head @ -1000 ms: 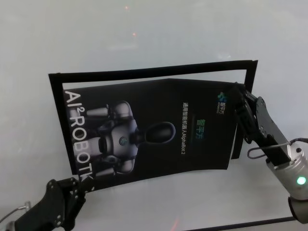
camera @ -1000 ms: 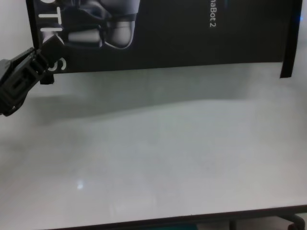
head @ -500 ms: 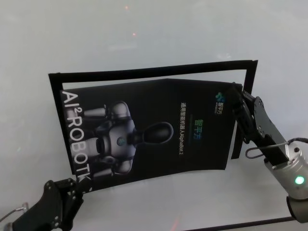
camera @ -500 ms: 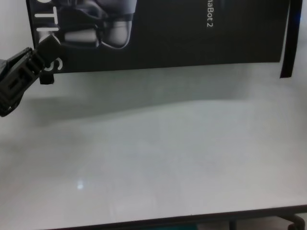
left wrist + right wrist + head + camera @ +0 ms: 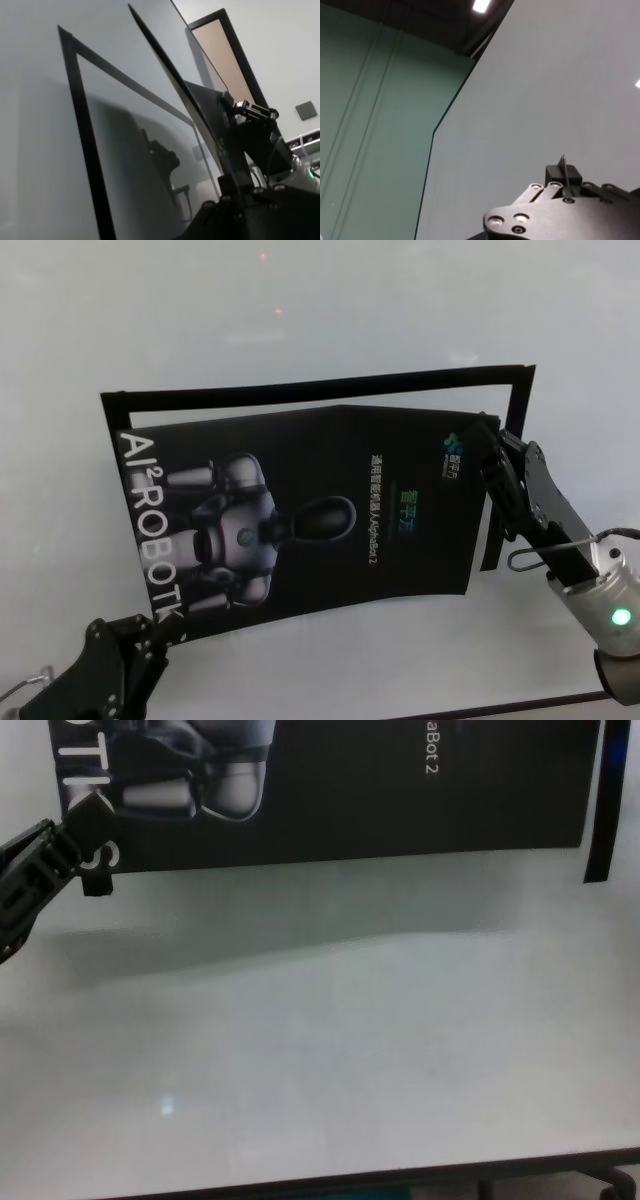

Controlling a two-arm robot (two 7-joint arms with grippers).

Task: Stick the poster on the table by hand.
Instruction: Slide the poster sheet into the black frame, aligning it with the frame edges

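The poster (image 5: 300, 510) hung just above the table (image 5: 300, 310), its long axis running left to right, the printed face up. The lettering read sideways: "AI² ROBOTK" ran along the left short edge, and the robot picture lay with its head toward the right. A shallow crease ran near-to-far through the middle, so the sheet was not flat; its shadow fell on the table (image 5: 330, 1050) nearer the robot.

The left gripper (image 5: 150, 632) pinched the near left corner, jaws closed on the sheet's edge. The right gripper (image 5: 492, 455) held the far right corner, jaws likewise narrowed onto the sheet, its arm reaching in from the near right.

Under and around the poster a frame of tape (image 5: 320, 388) lay stuck to the table: a long strip along the far side, a short one on the left, and one (image 5: 505, 470) on the right. The poster sat slightly skewed within it, its far edge near the far strip.

The table was wide, pale grey and glossy, with a thin dark edge (image 5: 300, 1185) at the near side. In the left wrist view a dark-framed doorway (image 5: 225, 55) showed beyond the sheet; the right wrist view showed a green wall (image 5: 370, 125) and a ceiling light (image 5: 481, 5).
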